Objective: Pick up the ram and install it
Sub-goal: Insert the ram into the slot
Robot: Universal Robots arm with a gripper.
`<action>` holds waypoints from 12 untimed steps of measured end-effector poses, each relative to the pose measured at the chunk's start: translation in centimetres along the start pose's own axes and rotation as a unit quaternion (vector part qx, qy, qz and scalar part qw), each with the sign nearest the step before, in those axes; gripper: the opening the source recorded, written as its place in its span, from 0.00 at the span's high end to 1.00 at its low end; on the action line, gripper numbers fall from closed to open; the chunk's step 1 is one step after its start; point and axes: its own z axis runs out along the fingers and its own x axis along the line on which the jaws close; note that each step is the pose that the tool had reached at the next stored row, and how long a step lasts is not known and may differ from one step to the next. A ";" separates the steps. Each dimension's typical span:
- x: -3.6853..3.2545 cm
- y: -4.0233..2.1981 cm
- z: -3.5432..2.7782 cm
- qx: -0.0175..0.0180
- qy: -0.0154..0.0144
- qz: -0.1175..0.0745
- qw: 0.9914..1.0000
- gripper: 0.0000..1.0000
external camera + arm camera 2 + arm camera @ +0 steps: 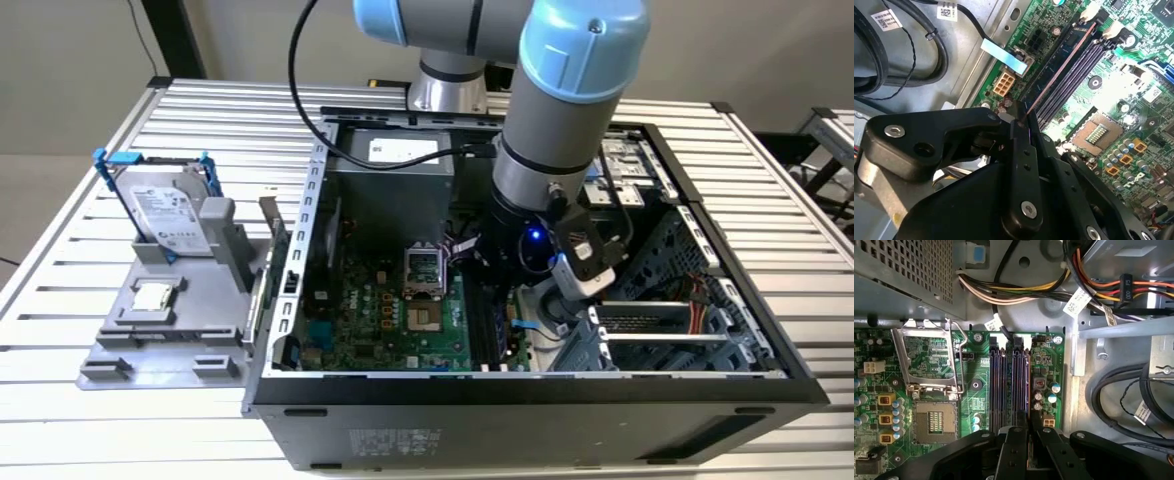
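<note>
Computer case (534, 385) lies open on the slatted table (747, 180); the arm (567, 100) reaches down into it, above the strip of memory slots at the exterior view's right edge of the green board (400, 320).

Gripper (1021, 117) sits low over the slots (1010, 385). In the second wrist view the two black fingers (1024, 150) are pinched close together on a thin edge: the ram (1061, 62), seen edge-on as a reddish line running away from the fingertips along the outermost slot. So: narrow grip, holding the ram, stick lined up lengthwise with that slot and very near or just entering it. Whether it is seated I can't tell.

Doing this step well, by my judgement: keep the stick square to the slot along its whole length, both ends going down evenly, notch matched to the slot key, and the white end latches (1104, 27) free to swing. Press straight down, no twist; a tilted stick would bind.

View differences: the exterior view gives the wider layout, with the hard drive (167, 210) and a small square chip (154, 295) resting on the grey stand (174, 330) outside the case, well apart from the work. The first wrist view looks down the slot bank and shows the open processor socket (931, 422) beside it and the cable bundle (1019, 292) beyond. The second wrist view best shows the stick's edge against the slot.
</note>
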 end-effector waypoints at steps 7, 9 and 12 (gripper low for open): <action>0.00 0.00 0.11 0.000 0.000 0.000 1.000 1.00; 0.00 0.00 0.12 0.000 0.000 0.000 1.000 1.00; 0.00 0.00 0.12 0.000 0.001 0.000 1.000 1.00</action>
